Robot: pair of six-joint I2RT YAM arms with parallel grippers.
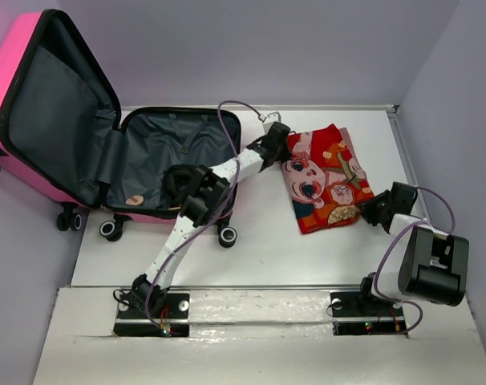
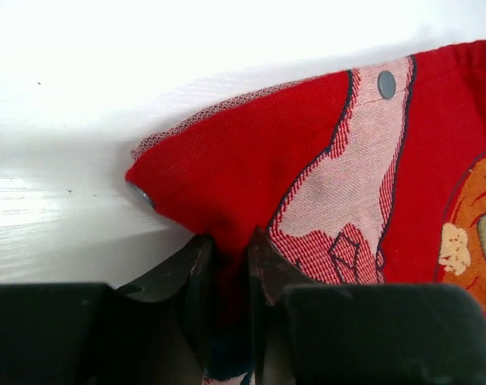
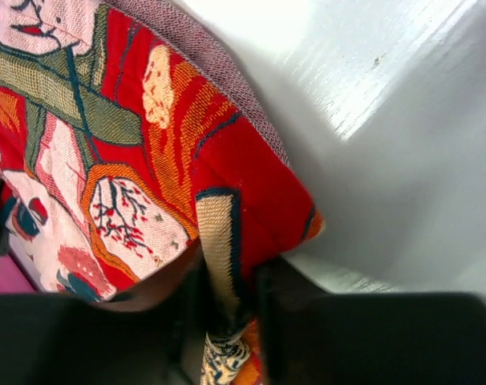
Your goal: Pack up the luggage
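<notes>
While left pincer [image 2: 229, 243] and right pincer [image 3: 227, 277] pinch the red cloth [image 1: 327, 176], the luggage [image 1: 159, 156] lies open nearby.

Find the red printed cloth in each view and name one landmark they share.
Top external: cloth lies right of centre, right of the open suitcase.
Left wrist: cloth fills the right side, its edge pinched by the left gripper.
Right wrist: cloth fills the left side, pinched by the right gripper.
Shared landmark: the white table.

The top view looks down on the whole table [image 1: 267, 257] from afar. Both wrist views sit very near the red cloth [image 1: 327, 176], shared by all.
</notes>
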